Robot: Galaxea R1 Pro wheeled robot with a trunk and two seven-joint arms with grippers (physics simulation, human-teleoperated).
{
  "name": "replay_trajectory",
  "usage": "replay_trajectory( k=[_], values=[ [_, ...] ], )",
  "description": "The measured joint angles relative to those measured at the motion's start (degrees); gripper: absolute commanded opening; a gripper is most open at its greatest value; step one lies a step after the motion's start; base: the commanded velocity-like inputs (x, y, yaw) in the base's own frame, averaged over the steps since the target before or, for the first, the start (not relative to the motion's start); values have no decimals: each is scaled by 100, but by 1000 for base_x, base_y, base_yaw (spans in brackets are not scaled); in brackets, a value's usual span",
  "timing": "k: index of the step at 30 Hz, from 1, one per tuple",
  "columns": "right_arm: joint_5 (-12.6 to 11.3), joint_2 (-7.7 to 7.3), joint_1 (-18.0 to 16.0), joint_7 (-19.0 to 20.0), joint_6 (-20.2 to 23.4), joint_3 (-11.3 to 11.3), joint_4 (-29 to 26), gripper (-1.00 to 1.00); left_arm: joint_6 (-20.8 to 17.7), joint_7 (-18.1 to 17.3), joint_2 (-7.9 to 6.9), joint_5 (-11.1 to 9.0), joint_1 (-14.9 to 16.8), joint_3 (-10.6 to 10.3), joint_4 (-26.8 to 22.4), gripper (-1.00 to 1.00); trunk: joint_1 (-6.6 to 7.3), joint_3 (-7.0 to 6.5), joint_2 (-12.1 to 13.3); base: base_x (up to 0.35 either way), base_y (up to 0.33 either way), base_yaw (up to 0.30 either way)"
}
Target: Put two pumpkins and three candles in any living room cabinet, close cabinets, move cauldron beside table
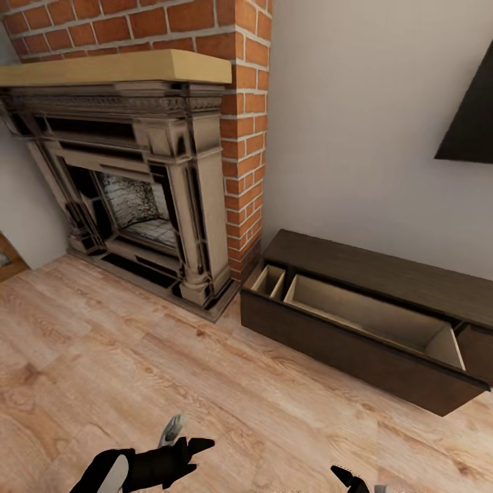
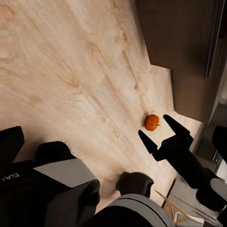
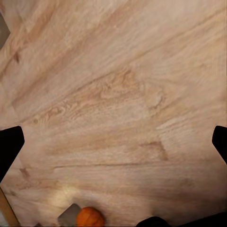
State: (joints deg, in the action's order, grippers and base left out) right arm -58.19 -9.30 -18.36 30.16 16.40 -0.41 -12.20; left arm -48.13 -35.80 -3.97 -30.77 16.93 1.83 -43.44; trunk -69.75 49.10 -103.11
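Note:
A small orange pumpkin [image 2: 152, 122] lies on the wood floor; the right wrist view catches it [image 3: 90, 216] at the frame's edge, outside the fingers. My right gripper [image 3: 113, 144] is open and holds nothing. Its black fingers [image 2: 176, 136] hang spread above the floor, with the pumpkin seen low in the right wrist view. My left gripper [image 1: 189, 435] is open too, low in the head view, empty. The long dark-brown cabinet [image 1: 373, 268] stands against the wall at the right. Its small drawer [image 1: 268, 281] and wide drawer [image 1: 383, 320] are pulled out, and what I see of their insides is bare.
A carved fireplace [image 1: 140, 198] with a pale mantel and a brick chimney [image 1: 243, 130] fills the left. A dark TV corner [image 1: 472, 116] hangs above the cabinet. Wood floor [image 1: 137, 356] stretches between me and both.

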Motion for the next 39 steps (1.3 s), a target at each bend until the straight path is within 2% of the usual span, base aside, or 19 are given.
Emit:
replay_trajectory(
  k=[8,13,28,39],
  values=[
    [6,0,0,-3,-105,4,0,100,195,-1,0,1,0,13,134,100,2,-40,0,-192,84,253],
    [20,-11,0,-2,-236,8,0,100,286,-8,0,1,0,16,187,100,3,-64,0,-24,12,253],
    [30,-32,0,-1,-258,9,0,100,301,-19,-3,-4,0,25,197,100,3,-138,0,-1,134,253],
    [30,-34,1,2,-252,10,-2,100,301,-20,-7,-1,0,27,200,100,6,-193,0,160,201,253]
  ],
)
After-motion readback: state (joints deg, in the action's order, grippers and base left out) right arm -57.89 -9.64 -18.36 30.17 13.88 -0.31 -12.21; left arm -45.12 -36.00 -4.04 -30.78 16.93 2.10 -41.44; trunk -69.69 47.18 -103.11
